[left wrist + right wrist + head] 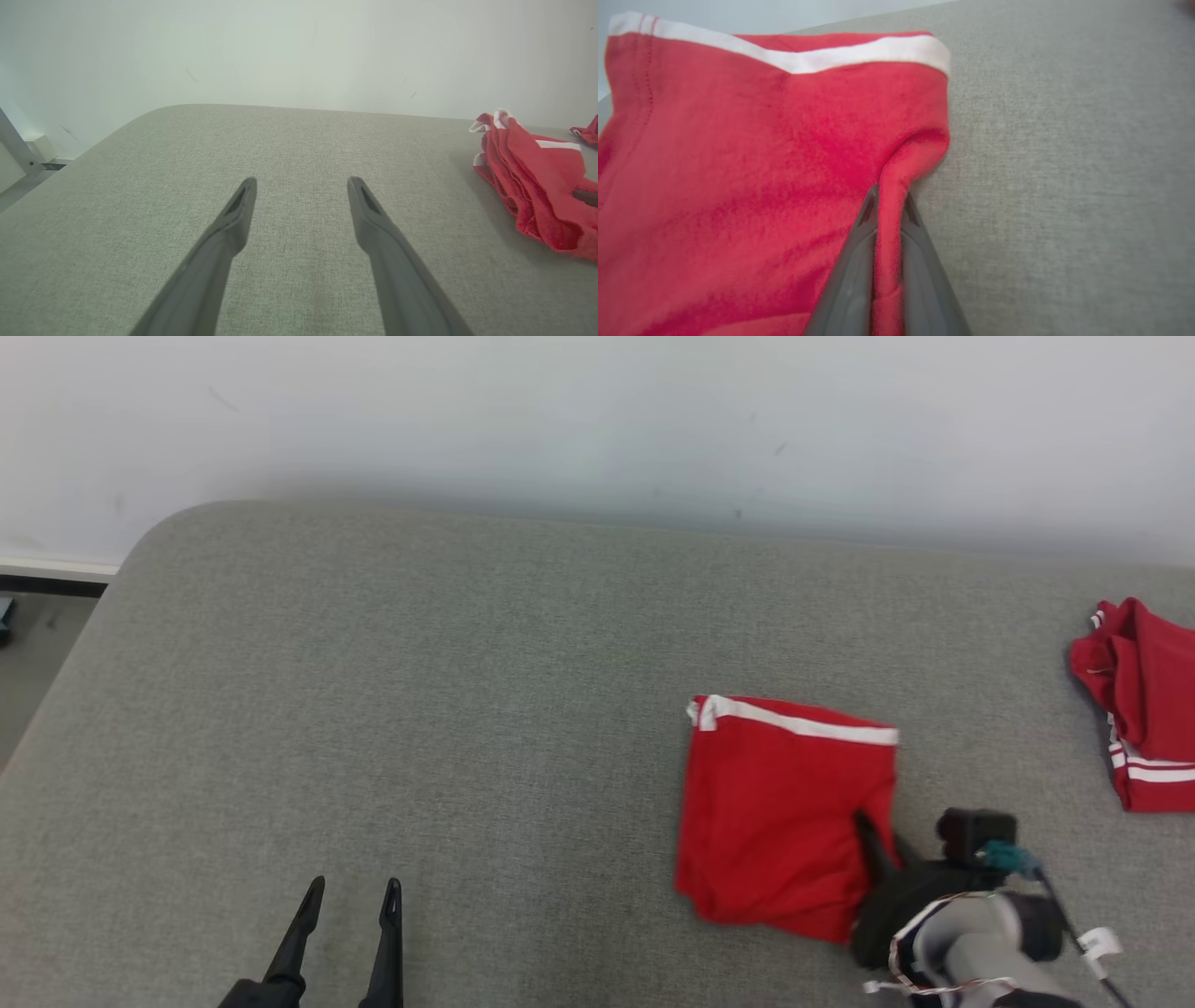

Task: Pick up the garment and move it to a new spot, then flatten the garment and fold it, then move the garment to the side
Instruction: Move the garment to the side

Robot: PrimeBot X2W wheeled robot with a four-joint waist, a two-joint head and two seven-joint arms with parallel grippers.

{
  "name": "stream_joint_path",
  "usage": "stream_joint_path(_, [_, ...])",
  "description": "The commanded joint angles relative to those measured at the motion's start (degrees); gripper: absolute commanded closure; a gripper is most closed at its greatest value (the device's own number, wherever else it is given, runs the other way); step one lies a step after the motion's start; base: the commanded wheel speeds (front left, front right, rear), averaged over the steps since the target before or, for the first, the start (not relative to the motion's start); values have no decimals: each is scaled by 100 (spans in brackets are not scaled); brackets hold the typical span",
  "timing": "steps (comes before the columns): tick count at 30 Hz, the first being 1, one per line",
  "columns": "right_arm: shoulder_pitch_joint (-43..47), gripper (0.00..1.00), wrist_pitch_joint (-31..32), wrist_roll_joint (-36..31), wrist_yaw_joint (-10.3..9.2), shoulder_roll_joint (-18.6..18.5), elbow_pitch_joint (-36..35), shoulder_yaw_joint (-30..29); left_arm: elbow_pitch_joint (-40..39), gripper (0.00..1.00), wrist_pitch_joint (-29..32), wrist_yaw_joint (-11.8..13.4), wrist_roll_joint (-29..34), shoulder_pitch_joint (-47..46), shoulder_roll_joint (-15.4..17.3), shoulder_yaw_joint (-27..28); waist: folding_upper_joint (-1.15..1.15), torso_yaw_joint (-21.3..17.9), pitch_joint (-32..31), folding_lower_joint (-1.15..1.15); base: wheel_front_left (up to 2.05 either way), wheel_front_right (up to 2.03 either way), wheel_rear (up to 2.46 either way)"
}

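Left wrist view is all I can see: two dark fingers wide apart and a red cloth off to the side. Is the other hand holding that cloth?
Observer: Yes. The right gripper is shut on a thin ridge of the red garment, near its right edge.
Operator: Is the cloth up in the air?
Observer: No. Head view shows it lying on the grey surface, folded into a rough square.
Operator: What's the tiny red bit at my edge?
Observer: That's a second red garment with white stripes, bunched up and lying apart, farther right.
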Motion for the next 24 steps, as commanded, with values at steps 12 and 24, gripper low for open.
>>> stream_joint_path(12, [-1063, 100, 125, -332, -22, -1380, -426, 844, -86, 0, -14, 6, -146, -214, -7, -80, 0, -521, 402, 0, 0, 0, 0])
stream_joint_path(24, [-2305, 100, 801, -153, -22, -2877, -921, 1891, -392, 0, -14, 6, -124, -765, -6, -158, 0, -761, 1269, 0, 0, 0, 0])
